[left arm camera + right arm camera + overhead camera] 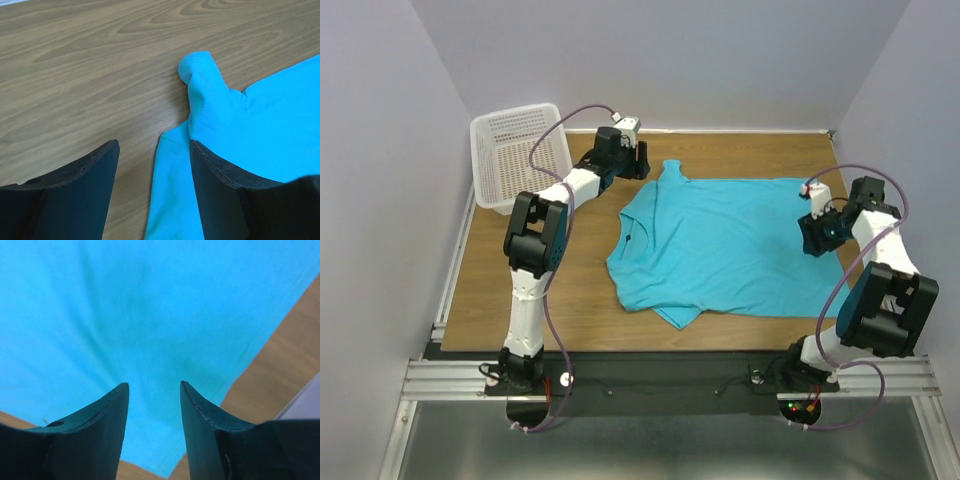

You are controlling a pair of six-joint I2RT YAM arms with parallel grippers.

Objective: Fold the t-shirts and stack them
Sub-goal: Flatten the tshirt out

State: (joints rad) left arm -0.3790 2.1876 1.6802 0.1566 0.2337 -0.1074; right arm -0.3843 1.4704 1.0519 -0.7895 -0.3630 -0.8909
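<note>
T-shirt [720, 245] lies spread on the table [520, 290], left claw [154, 145] and right claw [154, 385] both apart above its edges.

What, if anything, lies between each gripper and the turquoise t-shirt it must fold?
Nothing visible does. The left gripper, jaws open, hangs over the t-shirt by its sleeve, only cloth and table beneath. The right gripper, jaws open, hangs over the shirt's opposite edge, unobstructed. The white basket stands off to the side.
</note>
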